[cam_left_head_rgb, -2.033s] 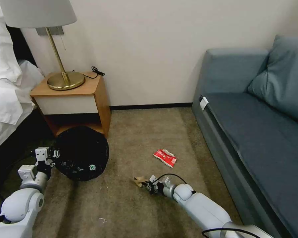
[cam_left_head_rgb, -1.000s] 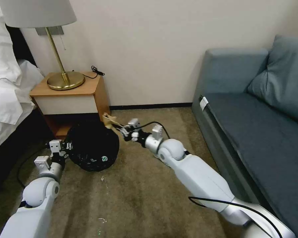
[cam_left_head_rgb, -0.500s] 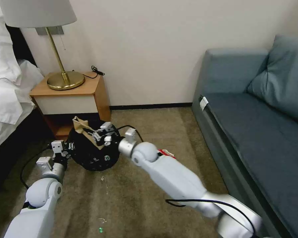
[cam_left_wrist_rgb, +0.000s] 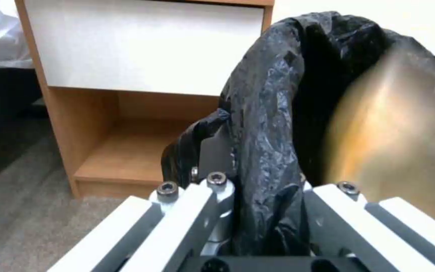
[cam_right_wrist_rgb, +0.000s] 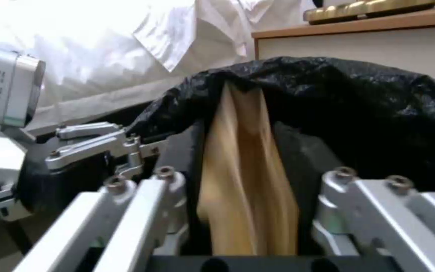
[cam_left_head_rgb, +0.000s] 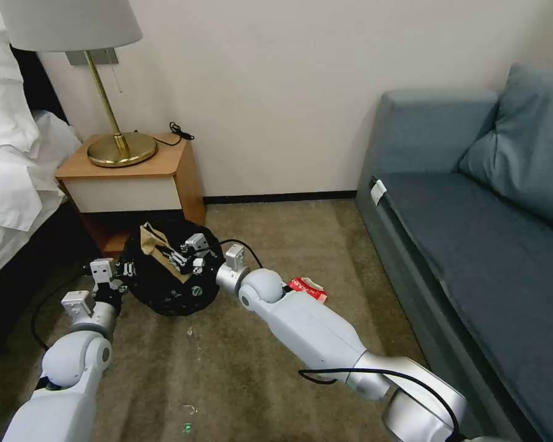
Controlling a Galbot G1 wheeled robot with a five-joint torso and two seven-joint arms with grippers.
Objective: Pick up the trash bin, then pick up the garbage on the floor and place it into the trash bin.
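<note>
The trash bin (cam_left_head_rgb: 166, 293), lined with a crinkly black bag, hangs tilted just above the carpet in front of the nightstand. My left gripper (cam_left_head_rgb: 126, 271) is shut on its rim, and the bag (cam_left_wrist_rgb: 265, 124) is pinched between those fingers. My right gripper (cam_left_head_rgb: 177, 257) reaches over the bin's mouth, opening on the crumpled brown paper wrapper (cam_left_head_rgb: 150, 240). In the right wrist view the wrapper (cam_right_wrist_rgb: 247, 162) stands between the pads, against the bag (cam_right_wrist_rgb: 358, 102). A red-and-white packet (cam_left_head_rgb: 310, 286) lies on the carpet, partly behind my right arm.
The wooden nightstand (cam_left_head_rgb: 135, 184) with a brass lamp (cam_left_head_rgb: 113, 147) stands right behind the bin. A bed (cam_left_head_rgb: 12, 172) is at the left, a blue-grey sofa (cam_left_head_rgb: 473, 233) at the right. Tiny scraps (cam_left_head_rgb: 189, 332) dot the carpet in the foreground.
My right arm lifted the brown wrapper off the carpet and swung it left over the bin, then sank slightly. My left arm shifted the bin a little to the right.
</note>
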